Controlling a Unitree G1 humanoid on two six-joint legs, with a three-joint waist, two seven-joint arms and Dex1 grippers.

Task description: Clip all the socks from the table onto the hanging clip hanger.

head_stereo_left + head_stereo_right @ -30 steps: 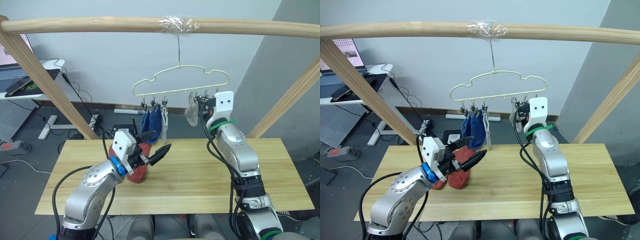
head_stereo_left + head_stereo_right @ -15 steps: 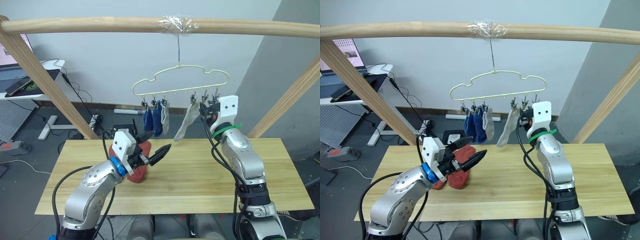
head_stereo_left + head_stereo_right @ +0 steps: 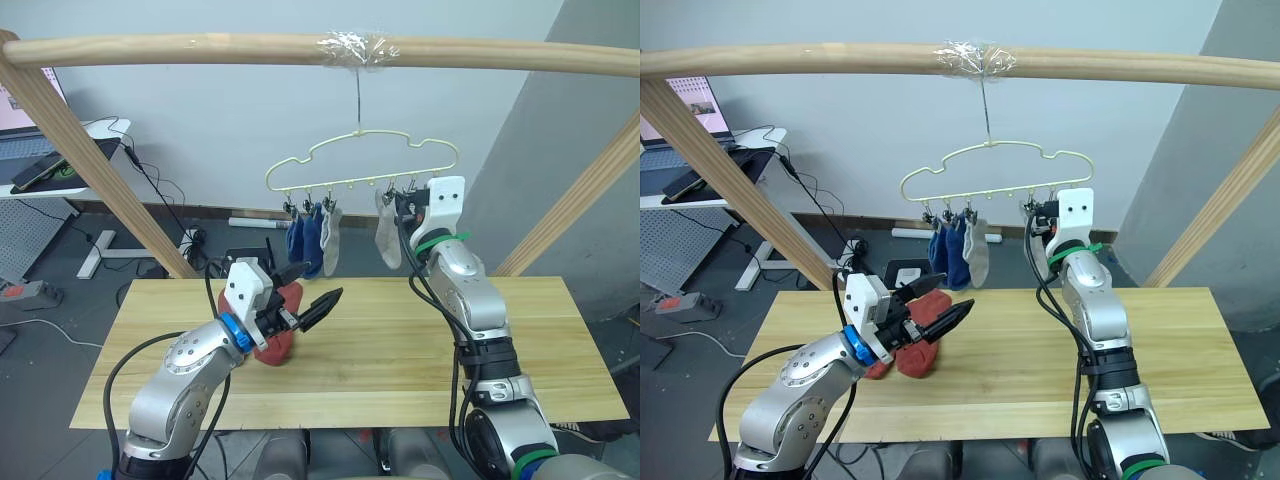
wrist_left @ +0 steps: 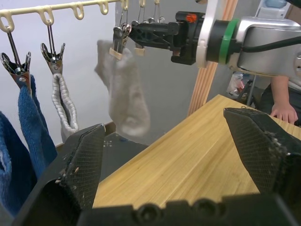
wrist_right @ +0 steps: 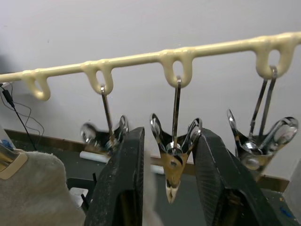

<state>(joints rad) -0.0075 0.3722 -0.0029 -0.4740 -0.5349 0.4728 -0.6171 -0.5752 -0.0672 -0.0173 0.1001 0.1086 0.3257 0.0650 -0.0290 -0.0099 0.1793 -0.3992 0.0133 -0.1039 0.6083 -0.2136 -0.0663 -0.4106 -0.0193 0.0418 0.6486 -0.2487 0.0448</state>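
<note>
Since half a second ago the grey sock [image 3: 386,237] I swung out on the right has dropped back to hang straight from its clip, and my right end effector [image 3: 403,212] has shifted slightly at the clip row. On the left, my left end effector [image 3: 312,300] hovers above the counter [image 3: 400,340] with fingers wide apart, the two rust-red socks [image 3: 277,330] lying beneath and behind it. The clip hanger [image 3: 360,170] hangs from the wooden pole [image 3: 200,48], carrying two blue socks [image 3: 304,243] and another grey sock [image 3: 330,236]. My right fingers stand apart around a bare clip [image 5: 175,160].
</note>
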